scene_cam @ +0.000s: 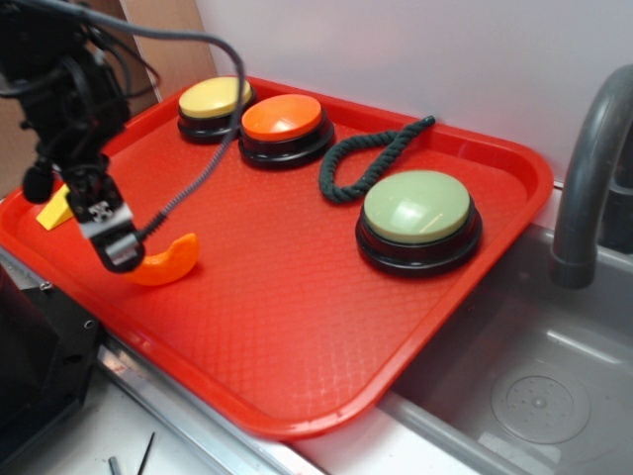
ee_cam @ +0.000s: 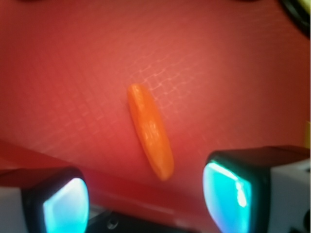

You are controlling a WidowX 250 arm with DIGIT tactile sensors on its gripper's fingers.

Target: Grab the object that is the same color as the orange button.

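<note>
I'm hovering my pincer [scene_cam: 117, 240] over the orange crescent [scene_cam: 166, 261], approach step, grasp not yet made. The crescent is resting on its curved edge on the red tray [scene_cam: 297, 327], near the tray's front-left edge, well apart from the orange button [scene_cam: 284, 121] it matches in colour. Yellow button [scene_cam: 214, 99] is sitting just beside the orange one at the back, green button [scene_cam: 416, 210] is off to the right, dark rope [scene_cam: 368, 156] is curling between them. Yellow wedge [scene_cam: 54, 213] is at the tray's left rim, behind my arm; wrong colour, ignoring it.

In the wrist view the crescent [ee_cam: 150, 131] is showing ahead of the gap between the two fingertips [ee_cam: 65, 204], which are spread wide with nothing in them. It's lying lengthwise, roughly along my line of sight, its near tip closest to the gap but not yet inside it. The exterior view is putting my pincer right at the crescent's left end; I can't tell whether I'm touching it.

Next move, as I'm judging it: push forward a bit so the crescent's middle is between the fingers, drop down to the tray surface, then squeeze across the narrow width. Piece is small and glossy, so it may slip.
</note>
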